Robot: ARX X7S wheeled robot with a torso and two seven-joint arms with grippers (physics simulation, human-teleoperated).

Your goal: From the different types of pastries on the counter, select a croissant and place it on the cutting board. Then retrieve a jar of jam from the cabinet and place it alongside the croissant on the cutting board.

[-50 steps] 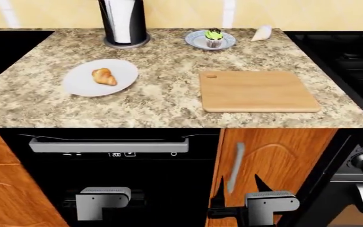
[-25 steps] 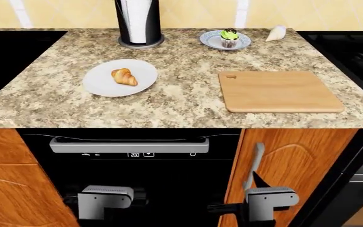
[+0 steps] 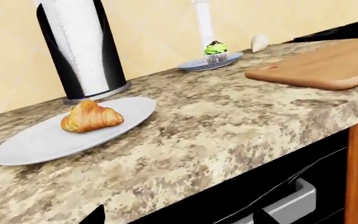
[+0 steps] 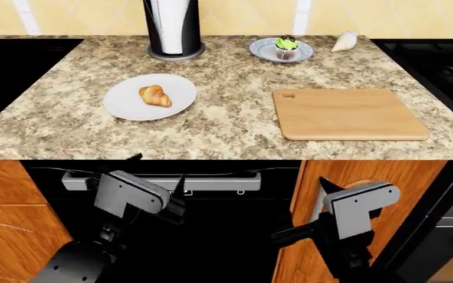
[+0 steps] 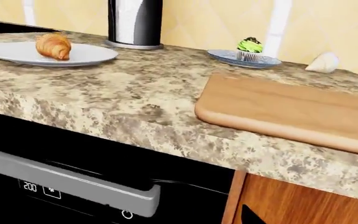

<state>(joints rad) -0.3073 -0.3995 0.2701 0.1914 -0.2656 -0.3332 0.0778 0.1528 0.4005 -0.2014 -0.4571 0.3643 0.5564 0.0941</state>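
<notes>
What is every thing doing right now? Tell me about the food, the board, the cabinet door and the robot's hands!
croissant: lying on the white plate, untouched.
cupcake: upright on its small plate.
cutting board: flat on the counter, nothing on it.
paper towel roll: standing upright.
cabinet door: shut.
left tool: below the counter edge, holding nothing.
right tool: below the counter edge, holding nothing.

Counter (image 4: 235,127) speckled polished granite; cutting board (image 4: 348,114) matt wood; plate (image 4: 149,97) glossy white.
</notes>
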